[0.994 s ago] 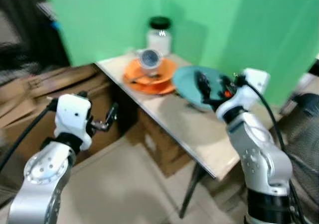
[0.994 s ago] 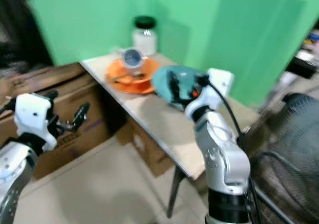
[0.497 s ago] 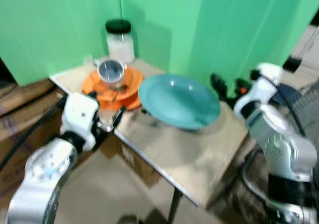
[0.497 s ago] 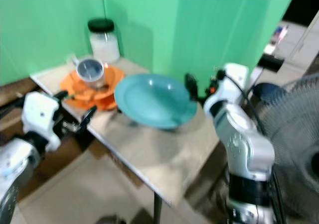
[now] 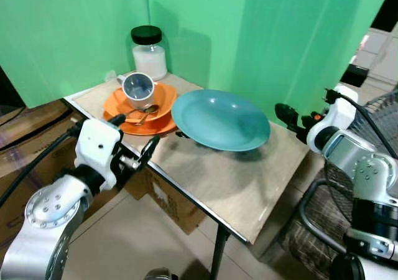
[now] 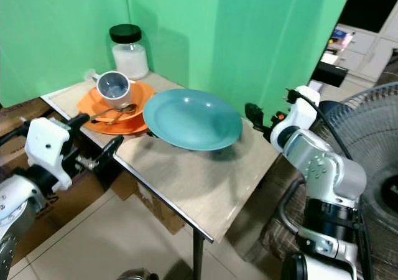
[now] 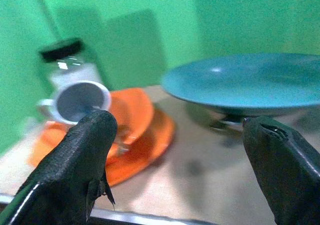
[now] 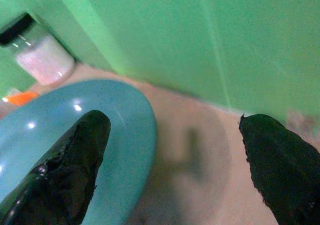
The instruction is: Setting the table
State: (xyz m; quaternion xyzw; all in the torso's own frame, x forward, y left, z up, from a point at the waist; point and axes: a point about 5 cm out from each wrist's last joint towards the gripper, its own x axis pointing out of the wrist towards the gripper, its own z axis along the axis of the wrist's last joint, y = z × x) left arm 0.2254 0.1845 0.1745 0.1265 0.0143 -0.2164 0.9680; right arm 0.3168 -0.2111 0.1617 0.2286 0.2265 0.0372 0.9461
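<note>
Right claw (image 6: 256,118) beside table edge (image 6: 245,196)

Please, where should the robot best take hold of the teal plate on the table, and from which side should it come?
Probably at the rim of the teal plate, on the side facing the right gripper. The plate is wide and shallow, and its rim seems raised off the table there, leaving room for a finger beneath. The right gripper is open beside that edge. The opposite rim lies close to the orange plates.

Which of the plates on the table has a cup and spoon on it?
The orange plate at the table's far left corner, by the jar; it carries the tipped cup and spoon. The teal plate beside it holds nothing.
</note>
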